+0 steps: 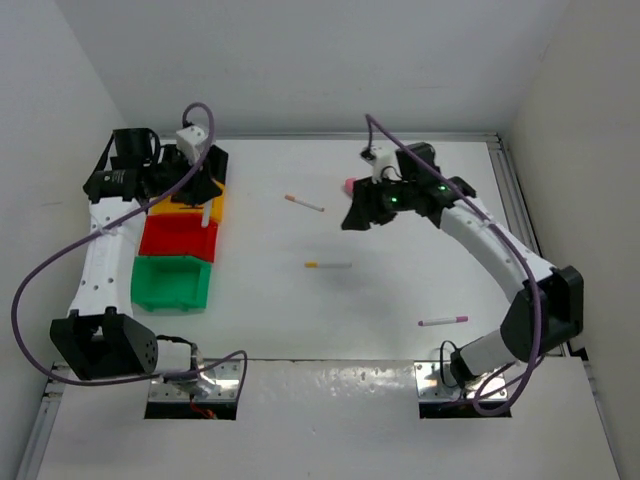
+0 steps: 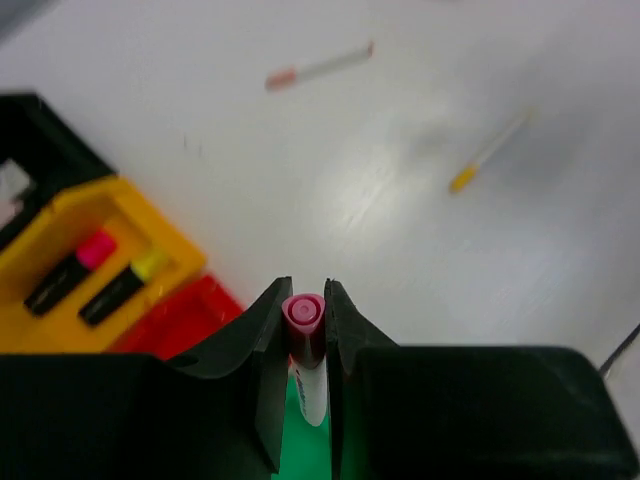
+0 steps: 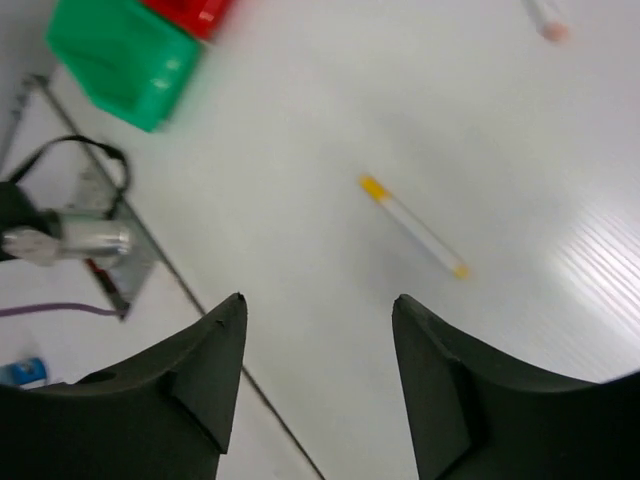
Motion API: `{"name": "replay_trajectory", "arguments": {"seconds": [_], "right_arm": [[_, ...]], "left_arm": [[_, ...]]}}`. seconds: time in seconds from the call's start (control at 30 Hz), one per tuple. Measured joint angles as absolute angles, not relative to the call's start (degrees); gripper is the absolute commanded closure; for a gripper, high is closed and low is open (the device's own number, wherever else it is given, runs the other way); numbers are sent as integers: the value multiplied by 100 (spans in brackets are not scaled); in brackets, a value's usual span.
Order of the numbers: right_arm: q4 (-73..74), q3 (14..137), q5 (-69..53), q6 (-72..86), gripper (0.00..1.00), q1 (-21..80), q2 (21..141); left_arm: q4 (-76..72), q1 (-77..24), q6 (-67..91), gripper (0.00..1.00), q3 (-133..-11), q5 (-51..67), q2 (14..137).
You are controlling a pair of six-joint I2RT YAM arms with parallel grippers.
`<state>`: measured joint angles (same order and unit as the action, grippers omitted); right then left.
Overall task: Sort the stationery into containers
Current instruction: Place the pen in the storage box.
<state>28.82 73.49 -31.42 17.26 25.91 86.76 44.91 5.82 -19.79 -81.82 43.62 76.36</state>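
**Pen in hand above the bins, drop spot not settled**

My left end effector [image 2: 305, 300] is clenched on a thin white pen [image 2: 305, 318], its pink end held between the fingertips. In the top view that pen hangs at the upper left of the frame, over the line where the yellow bin [image 1: 216, 208] meets the red bin [image 1: 178, 238]. My right end effector [image 3: 320, 340] is spread wide with nothing in it, above a yellow-ended pen [image 3: 413, 226] lying on the tabletop [image 1: 400, 290].

As I judge it, the danger is letting go while I straddle two bins. The pen could strike the shared wall and tip into either one, or bounce out onto the tabletop. I also grip it near one end, so it may swing as I move and land crooked.

My left wrist view shows what the top view hides under my arm: two black markers in the yellow bin, one pink-capped [image 2: 75, 265] and one yellow-capped [image 2: 125, 285]. Only the top view shows the green bin [image 1: 170, 283] whole, and a pink-ended pen [image 1: 442, 321] at the lower right.
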Motion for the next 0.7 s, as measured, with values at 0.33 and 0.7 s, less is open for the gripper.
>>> {"name": "replay_trajectory", "arguments": {"seconds": [0.33, 0.7], "right_arm": [[4228, 5741, -2742, 113, 40, 1313, 7220], [5404, 4637, -1944, -2320, 39, 126, 6429]], "left_arm": [[6805, 1385, -5894, 100, -6794, 2823, 7677], [6571, 1896, -7295, 71, -5800, 2318, 7476]]}}
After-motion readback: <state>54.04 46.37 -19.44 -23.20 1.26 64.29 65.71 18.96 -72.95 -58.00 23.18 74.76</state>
